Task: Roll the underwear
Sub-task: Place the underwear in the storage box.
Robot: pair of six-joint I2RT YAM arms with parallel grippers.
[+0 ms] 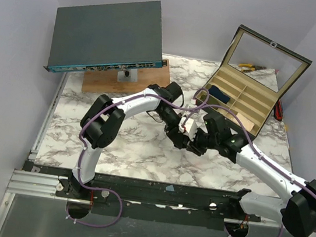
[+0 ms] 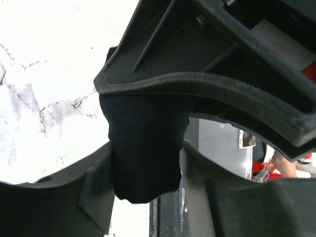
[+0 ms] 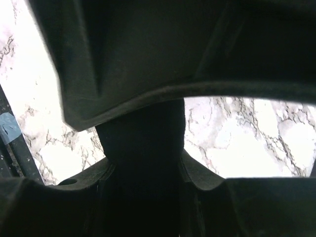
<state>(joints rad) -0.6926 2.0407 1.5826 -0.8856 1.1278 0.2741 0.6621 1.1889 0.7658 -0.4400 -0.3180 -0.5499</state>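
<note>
1. Here's the soft black fabric underwear [image 2: 145, 153], bunched into a thick dark wad over the middle of the white marble-patterned bench [image 1: 112, 147], right where the two arms meet.
2. No trim or logo shows in either wrist view. It's plain black cloth, rounded at one free end, and I can't tell whether it touches the bench.
3. The left arm's fingers [image 2: 148, 84] are opening around the underwear, with cloth between both pads.
4. The right arm's fingers [image 3: 133, 74] pinch the same garment from the opposite side, and fabric fills their gap.
5. My read is that the roll is being handed from the left gripper to the right. To do it well, anchor one end firmly in the right gripper before the left lets go, and never release both grips together.
6. Further out, the open wooden compartment box [image 1: 239, 103] sits at the far right with a small dark blue fabric roll [image 1: 219, 94] inside, well apart from the action.
</note>
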